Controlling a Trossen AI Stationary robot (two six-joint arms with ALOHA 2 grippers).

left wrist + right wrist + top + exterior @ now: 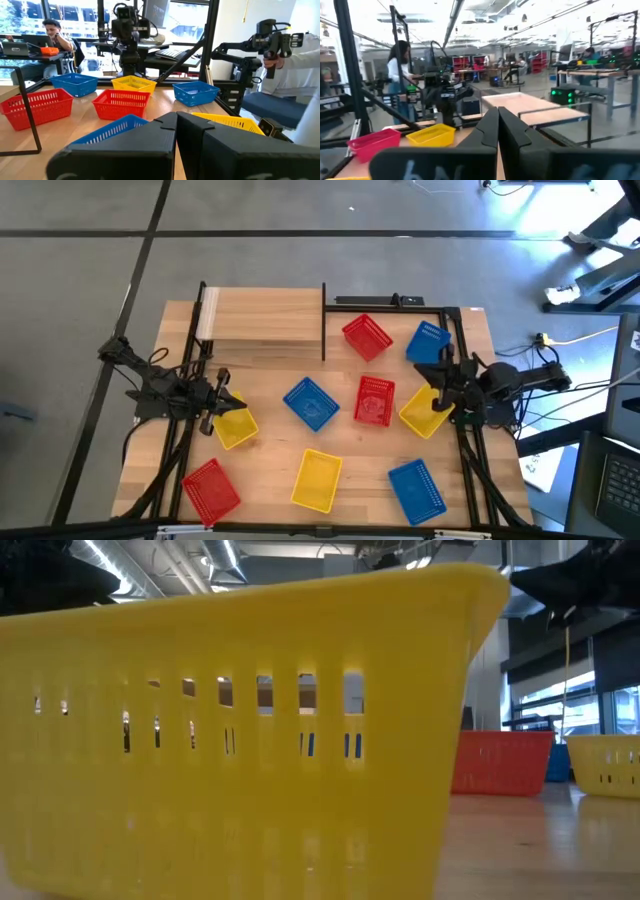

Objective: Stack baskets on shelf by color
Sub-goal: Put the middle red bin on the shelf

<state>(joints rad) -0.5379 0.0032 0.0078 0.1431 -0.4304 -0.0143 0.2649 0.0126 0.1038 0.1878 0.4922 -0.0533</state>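
Nine mesh baskets lie loose on the tabletop in the high view: red ones (366,336), (375,400), (210,488); blue ones (429,341), (311,402), (416,489); yellow ones (234,425), (425,412), (317,479). The wooden shelf (260,315) stands at the far left and holds no basket. My left gripper (222,393) (176,116) is shut, over the far-right part of the left yellow basket. My right gripper (437,392) (497,115) is shut, over the far edge of the right yellow basket. Each basket rests on its base, open side up.
Black frame rails (400,304) run along the table's far right and both sides. In the low view a yellow basket (250,740) fills most of the picture. People sit and stand in the room beyond the table (50,30) (400,75). Bare wood lies between the baskets.
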